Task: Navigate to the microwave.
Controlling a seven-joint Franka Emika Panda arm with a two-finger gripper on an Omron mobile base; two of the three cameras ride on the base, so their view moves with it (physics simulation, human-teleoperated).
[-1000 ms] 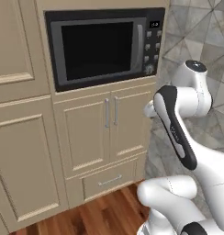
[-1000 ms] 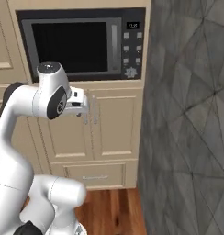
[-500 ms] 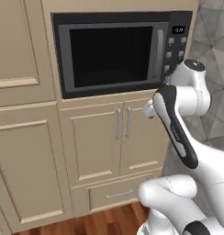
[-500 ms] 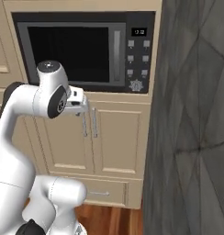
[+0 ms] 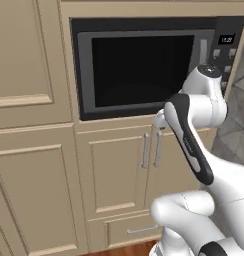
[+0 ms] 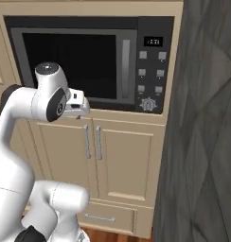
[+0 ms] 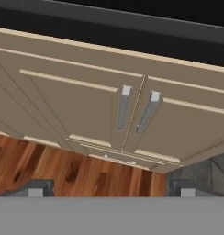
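Tool [image 7: 112, 186] is pointing down and forward at the cabinet doors [image 7: 132, 114]; in the hand view two dark fingertips [image 7: 33, 187] are sitting far apart at the bottom edge, so it is spread wide and gripping nothing. In the base views the tool itself is hard to make out: in the left one the arm's own links are covering it, in the right one just the white hand block is poking out beside the elbow.

Microwave [image 5: 144, 65] is sitting built into the tan cabinetry straight ahead, above the double doors, arm hanging in front of its lower right corner. Right base view is showing the whole control panel [image 6: 153, 66] with display, buttons and dial; left base view is cutting most of that panel off behind the arm. Hand view is catching just the microwave's dark bottom strip along the top.

Hand view is also showing the two vertical door handles [image 7: 137, 109], a drawer below and wood floor [image 7: 63, 167]. Grey stone-patterned wall [image 6: 202, 142] is taking up the right side of the right base view.
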